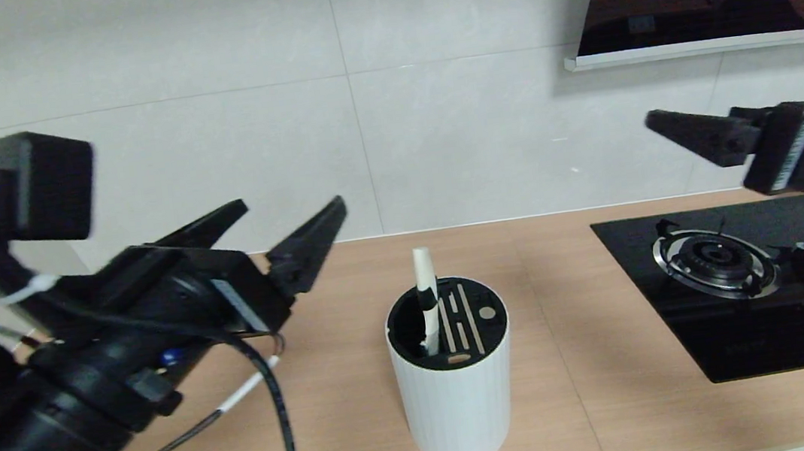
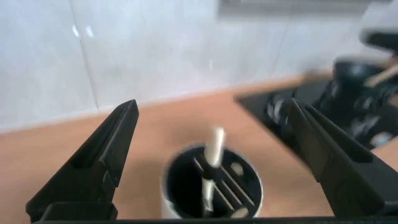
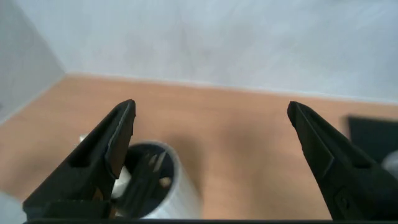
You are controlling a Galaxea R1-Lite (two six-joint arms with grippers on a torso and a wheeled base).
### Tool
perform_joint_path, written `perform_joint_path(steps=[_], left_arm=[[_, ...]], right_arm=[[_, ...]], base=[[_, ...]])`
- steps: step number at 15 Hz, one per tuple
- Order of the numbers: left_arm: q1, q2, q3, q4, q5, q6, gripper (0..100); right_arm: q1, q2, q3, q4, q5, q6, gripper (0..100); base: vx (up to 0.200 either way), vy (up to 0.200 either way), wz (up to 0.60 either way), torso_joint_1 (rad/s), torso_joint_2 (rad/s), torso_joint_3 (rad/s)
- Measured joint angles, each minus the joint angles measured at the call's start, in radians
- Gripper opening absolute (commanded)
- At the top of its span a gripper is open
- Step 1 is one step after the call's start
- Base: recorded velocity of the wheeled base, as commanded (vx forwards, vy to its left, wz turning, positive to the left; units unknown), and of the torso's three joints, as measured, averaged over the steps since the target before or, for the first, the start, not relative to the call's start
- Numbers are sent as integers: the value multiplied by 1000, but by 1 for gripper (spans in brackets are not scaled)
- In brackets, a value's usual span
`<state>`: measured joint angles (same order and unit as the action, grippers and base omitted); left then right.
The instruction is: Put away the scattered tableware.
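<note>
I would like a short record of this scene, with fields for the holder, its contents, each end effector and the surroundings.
holder: white cylinder, upright on the wooden counter
contents: one white utensil with a black band, standing in the open compartment beside the slots
left end effector: open, empty, raised on the holder's left
right end effector: open, empty, raised above the counter
surroundings: black gas hob on the holder's right

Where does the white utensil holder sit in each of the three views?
Head view: the white utensil holder stands on the wooden counter, low and central.
Left wrist view: between the open fingers of the left tool, seen from above.
Right wrist view: partly behind one finger of the right tool.
Shared landmark: the counter's seam with the pale tiled wall.
</note>
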<state>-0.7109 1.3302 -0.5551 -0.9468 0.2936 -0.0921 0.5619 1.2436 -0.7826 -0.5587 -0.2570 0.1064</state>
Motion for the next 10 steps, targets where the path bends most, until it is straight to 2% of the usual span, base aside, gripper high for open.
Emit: perform_joint_path(steps=[3,5,8,10], left_arm=[[90,-193,36,139,-13,14,100],[143,-338,42,297,-15,30,100],[227,-581,32,590,-19,48,100],[290,-732,24,748,-21,53,100]], right_arm=[[-133,-183,107,4,30,-62,100],[-209,-293,149,34,54,-72,100],[-283,-467,185,198,65,-75,100],[-301,-600,193,372,65,-77,100]], base=[[0,0,0,0,0,0],[0,0,0,0,0,0],[0,0,0,0,0,0],[0,0,0,0,0,0]])
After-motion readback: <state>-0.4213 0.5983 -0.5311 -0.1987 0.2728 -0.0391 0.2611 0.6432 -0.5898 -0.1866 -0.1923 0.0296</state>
